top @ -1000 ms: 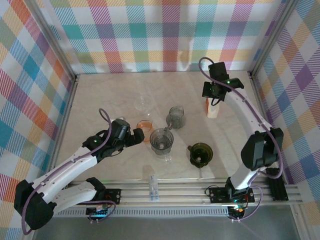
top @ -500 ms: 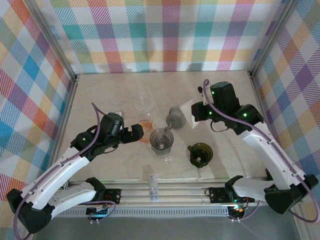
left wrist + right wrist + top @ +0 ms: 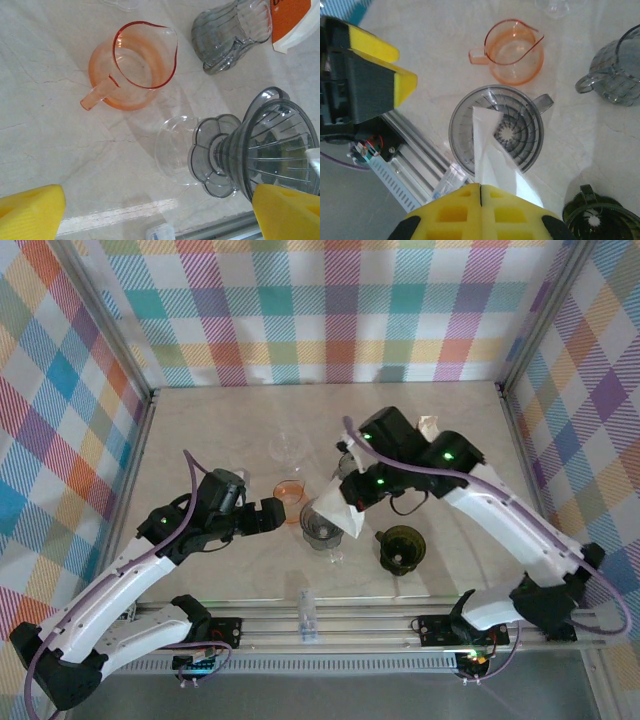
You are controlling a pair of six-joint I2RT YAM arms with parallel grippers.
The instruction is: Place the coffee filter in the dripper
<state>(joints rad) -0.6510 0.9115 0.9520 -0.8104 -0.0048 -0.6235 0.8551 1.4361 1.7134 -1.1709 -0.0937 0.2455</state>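
Right tool (image 3: 480, 189) with filter (image 3: 491, 150) over dripper (image 3: 522, 120)

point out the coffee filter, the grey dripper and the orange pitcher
coffee filter (image 3: 495, 160), right wrist view, middle of paper
grey dripper (image 3: 522, 117), right wrist view, ribbed inner wall
orange pitcher (image 3: 514, 51), right wrist view, inside bottom
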